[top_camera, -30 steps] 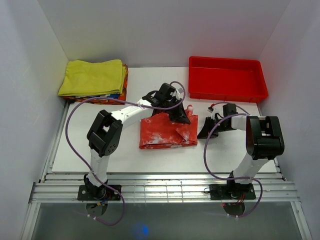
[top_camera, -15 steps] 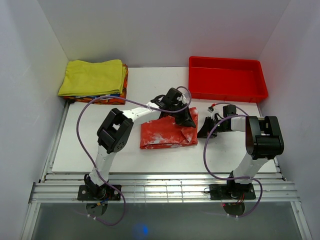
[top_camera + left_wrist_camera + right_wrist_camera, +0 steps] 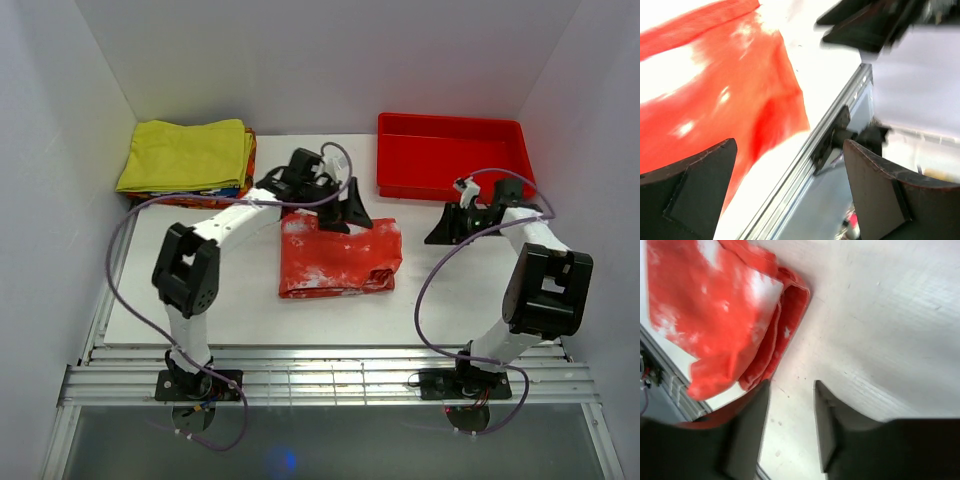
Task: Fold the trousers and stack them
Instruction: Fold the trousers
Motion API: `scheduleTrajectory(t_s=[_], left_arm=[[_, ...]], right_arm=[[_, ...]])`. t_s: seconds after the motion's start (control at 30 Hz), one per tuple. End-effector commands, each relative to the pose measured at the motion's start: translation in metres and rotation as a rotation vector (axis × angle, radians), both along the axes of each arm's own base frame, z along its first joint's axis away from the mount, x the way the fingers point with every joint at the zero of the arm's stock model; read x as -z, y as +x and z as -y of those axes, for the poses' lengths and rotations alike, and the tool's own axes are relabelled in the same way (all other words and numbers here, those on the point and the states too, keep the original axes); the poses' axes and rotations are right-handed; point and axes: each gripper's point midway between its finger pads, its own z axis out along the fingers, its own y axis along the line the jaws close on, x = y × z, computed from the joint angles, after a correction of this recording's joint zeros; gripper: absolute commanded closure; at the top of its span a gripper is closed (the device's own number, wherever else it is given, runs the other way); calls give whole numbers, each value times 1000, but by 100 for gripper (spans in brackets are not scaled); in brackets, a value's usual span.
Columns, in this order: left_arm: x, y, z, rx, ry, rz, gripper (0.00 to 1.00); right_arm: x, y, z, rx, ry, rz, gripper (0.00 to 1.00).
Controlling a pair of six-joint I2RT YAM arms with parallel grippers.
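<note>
The left fingers (image 3: 695, 195) are spread wide with nothing between them, hanging at the far edge of the folded trousers (image 3: 338, 262), which lie mid-bench (image 3: 200, 295). The right fingers (image 3: 840, 435) are parted too, empty, right of the cloth.

One pair of folded red-orange cloth trousers with white blotches (image 3: 338, 258), one rigid red plastic tray (image 3: 455, 190), one pile of folded garments topped in yellow (image 3: 185, 153), two white-and-black robot arms (image 3: 232, 215), one white bench (image 3: 200, 310).

Soft matt cloth trousers (image 3: 338, 265); glossy plastic tray (image 3: 455, 190); smooth white table (image 3: 330, 320).
</note>
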Motion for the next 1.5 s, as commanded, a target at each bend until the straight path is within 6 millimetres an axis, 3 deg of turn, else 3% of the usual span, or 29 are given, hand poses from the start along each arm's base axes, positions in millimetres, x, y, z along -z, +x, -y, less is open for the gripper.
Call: scheduleTrajectory(t_s=[0.0,0.03,0.07,0.1,0.2,0.3,0.4,0.5,0.57,0.63,0.8,0.9,0.97,1.0,1.1,1.13,1.2,1.23,1.33,1.43,1.47], left_arm=[[-73,5,-85,74,-110,223,2],[-73,2,-98,97,-131,224,2],[-67,-14,-110,167,-175,190,2],[-68,-12,-129,142,-187,187,2],[-56,-31,-154,165,-254,122,15],[-37,-45,-162,177,-266,54,30],[-20,-62,-161,202,-334,-51,37],[14,-67,-164,176,-304,-143,43],[41,-72,-166,164,-272,-193,45],[71,-77,-171,137,-213,-246,50],[144,-70,-187,55,-48,-370,54],[164,-66,-197,21,-3,-407,55],[169,-68,-203,39,31,-377,55],[167,-70,-203,51,30,-364,55],[127,-72,-199,149,-71,-215,49],[101,-75,-198,176,-100,-156,47],[60,-71,-193,232,-174,-4,42],[33,-70,-191,244,-191,81,40],[-12,-53,-185,222,-239,211,35],[-33,-30,-179,146,-254,256,35],[-29,-22,-177,132,-253,246,35]], right_arm=[[-70,3,6,-120,25,144,46],[-86,6,-4,-140,87,167,35],[-97,7,-19,-163,132,157,31],[-106,8,-31,-190,164,159,25],[-128,7,-76,-304,281,148,13],[-120,-7,-118,-425,346,97,12],[-90,-27,-141,-510,332,8,14],[-46,-50,-139,-510,310,-149,17],[-10,-65,-125,-487,253,-243,18],[14,-72,-114,-475,201,-292,18],[56,-61,-83,-395,102,-327,19],[73,-59,-68,-382,41,-345,19],[75,-60,-65,-389,22,-331,19],[72,-61,-66,-394,27,-323,19],[45,-64,-72,-437,76,-274,21],[23,-64,-76,-450,112,-241,22],[0,-59,-79,-472,127,-155,23],[-24,-51,-83,-479,141,-72,23],[-59,-36,-92,-458,192,18,23],[-74,-12,-100,-423,230,68,23],[-77,0,-103,-425,229,110,23]])
